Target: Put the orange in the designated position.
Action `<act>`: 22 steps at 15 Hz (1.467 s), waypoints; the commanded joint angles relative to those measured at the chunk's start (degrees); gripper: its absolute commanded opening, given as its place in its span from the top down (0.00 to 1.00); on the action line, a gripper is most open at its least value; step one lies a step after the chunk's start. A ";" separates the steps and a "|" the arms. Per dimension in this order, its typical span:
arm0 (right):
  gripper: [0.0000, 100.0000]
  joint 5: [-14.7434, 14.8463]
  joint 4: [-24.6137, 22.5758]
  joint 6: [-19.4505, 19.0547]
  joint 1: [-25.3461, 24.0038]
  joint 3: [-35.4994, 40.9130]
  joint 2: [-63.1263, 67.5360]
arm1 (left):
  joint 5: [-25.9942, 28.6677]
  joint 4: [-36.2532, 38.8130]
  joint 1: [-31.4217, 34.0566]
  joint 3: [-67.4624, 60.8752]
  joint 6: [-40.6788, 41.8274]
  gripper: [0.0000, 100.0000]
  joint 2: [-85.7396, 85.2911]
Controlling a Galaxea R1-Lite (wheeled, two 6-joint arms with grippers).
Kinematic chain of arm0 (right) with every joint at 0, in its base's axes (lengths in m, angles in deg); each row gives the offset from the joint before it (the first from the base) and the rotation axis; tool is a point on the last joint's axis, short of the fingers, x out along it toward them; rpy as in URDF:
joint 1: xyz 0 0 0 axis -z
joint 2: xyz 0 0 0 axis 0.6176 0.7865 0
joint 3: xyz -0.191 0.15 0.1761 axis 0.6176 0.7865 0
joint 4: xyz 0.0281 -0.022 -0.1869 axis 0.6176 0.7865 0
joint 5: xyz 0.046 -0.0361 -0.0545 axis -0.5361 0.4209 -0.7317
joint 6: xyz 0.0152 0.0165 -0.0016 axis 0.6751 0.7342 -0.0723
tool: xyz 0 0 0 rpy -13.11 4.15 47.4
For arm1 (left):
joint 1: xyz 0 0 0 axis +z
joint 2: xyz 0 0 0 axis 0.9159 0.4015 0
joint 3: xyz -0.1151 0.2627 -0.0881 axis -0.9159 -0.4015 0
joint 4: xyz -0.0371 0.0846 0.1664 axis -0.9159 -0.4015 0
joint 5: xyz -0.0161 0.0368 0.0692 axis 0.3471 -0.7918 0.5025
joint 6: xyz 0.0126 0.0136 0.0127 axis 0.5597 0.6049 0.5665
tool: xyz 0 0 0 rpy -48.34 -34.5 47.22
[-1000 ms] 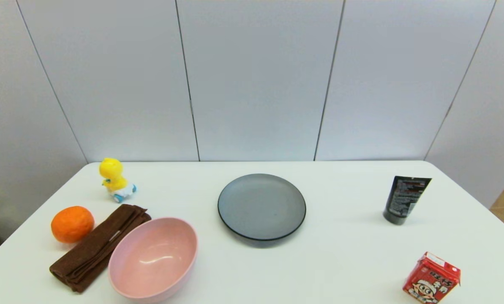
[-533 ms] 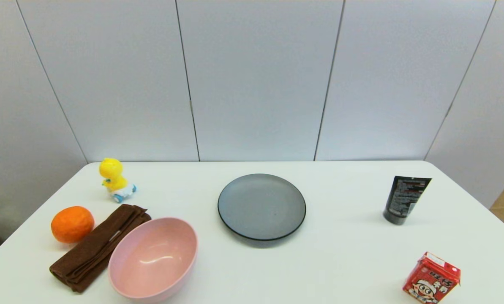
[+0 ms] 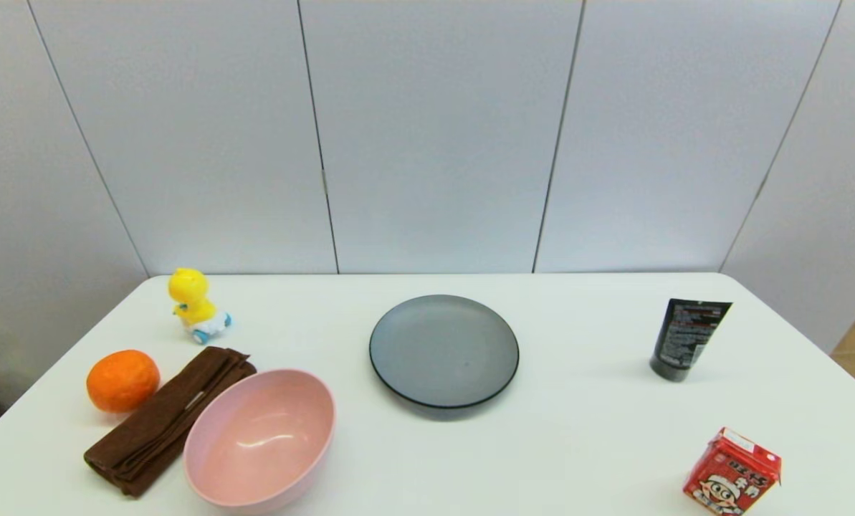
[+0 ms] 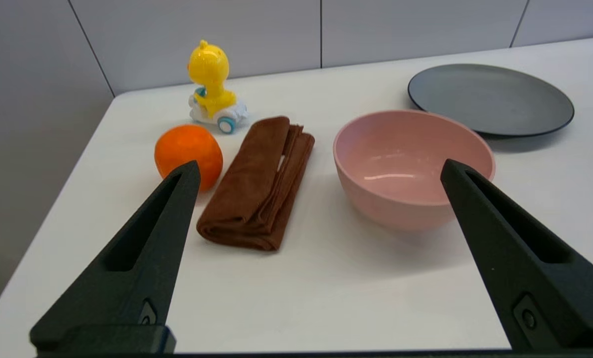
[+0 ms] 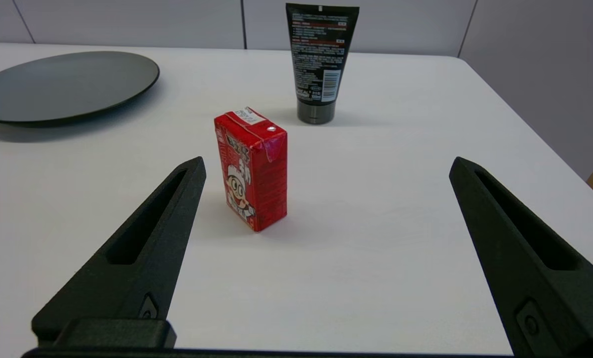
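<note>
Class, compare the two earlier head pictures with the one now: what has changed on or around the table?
A small dark shape showed at the lower left edge half a second ago; it is gone now. The orange, brown cloth, pink bowl and plate stayed put.

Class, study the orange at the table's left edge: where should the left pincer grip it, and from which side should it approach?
Probably grip the orange across its widest middle, coming down from above. It is round, so lower or higher holds may slip. The brown cloth lies close on one side, so a level approach is crowded. The left pincer is open.
</note>
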 commanded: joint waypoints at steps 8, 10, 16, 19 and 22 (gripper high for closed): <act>0.00 -0.03 0.01 -0.05 0.00 0.00 0.07 | -7.36 8.67 0.22 -14.01 1.08 0.00 -8.37; 0.00 -0.03 0.01 -0.05 0.00 0.00 0.07 | -7.45 6.83 0.22 -13.84 2.57 0.00 -8.37; 0.00 -0.03 0.01 -0.05 0.00 0.00 0.07 | -7.19 6.48 0.22 -13.84 0.90 0.00 -8.37; 0.00 -0.03 0.01 -0.05 0.00 0.00 0.07 | -7.19 6.48 0.13 -13.84 0.46 0.00 -8.37; 0.00 -0.03 0.01 -0.05 0.00 0.00 0.07 | -7.19 6.48 0.13 -13.84 0.20 0.00 -8.37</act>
